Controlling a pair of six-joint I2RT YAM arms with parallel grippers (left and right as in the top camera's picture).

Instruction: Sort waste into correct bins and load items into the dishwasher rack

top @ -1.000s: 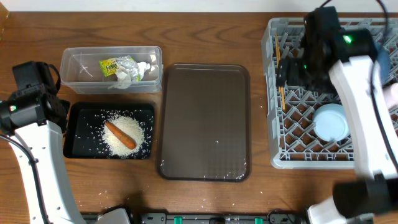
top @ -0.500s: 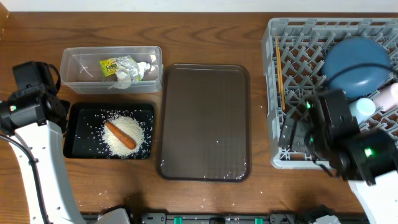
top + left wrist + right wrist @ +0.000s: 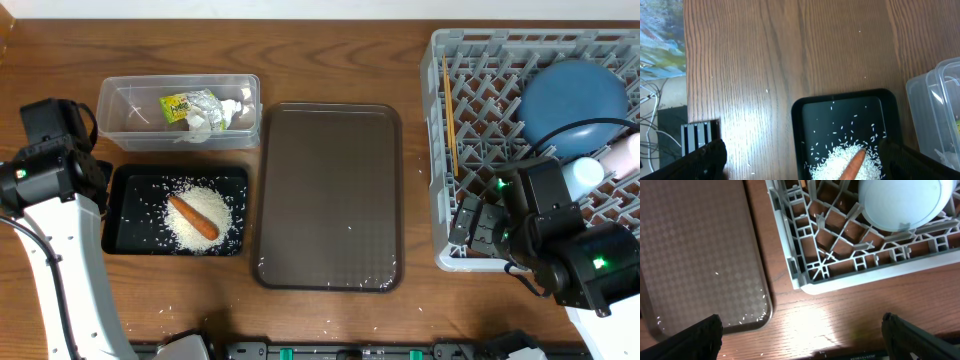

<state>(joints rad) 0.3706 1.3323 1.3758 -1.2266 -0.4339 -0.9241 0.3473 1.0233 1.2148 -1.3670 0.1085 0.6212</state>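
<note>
Wooden tabletop fills all my feeds. Left gripper (image 3: pixel 810 167) hangs wide open and empty near the black tray (image 3: pixel 845 96), where I see the carrot (image 3: pixel 193 216) lying on the rice (image 3: pixel 212 232). Just beside it, the tub (image 3: pixel 125 92) holds the wrapper (image 3: pixel 182 104) and paper (image 3: pixel 226 114). Right gripper (image 3: pixel 802 345), equally wide and empty, hovers at the rack (image 3: pixel 799 277) corner nearest the brown tray (image 3: pixel 330 195). The bowl (image 3: pixel 902 200), plate (image 3: pixel 572 95), a cup (image 3: pixel 583 175) and chopsticks (image 3: pixel 450 110) sit in the rack.

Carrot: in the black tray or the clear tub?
In the black tray. The carrot lies on the rice heap inside it; the clear tub holds only the wrapper and crumpled paper.
</note>
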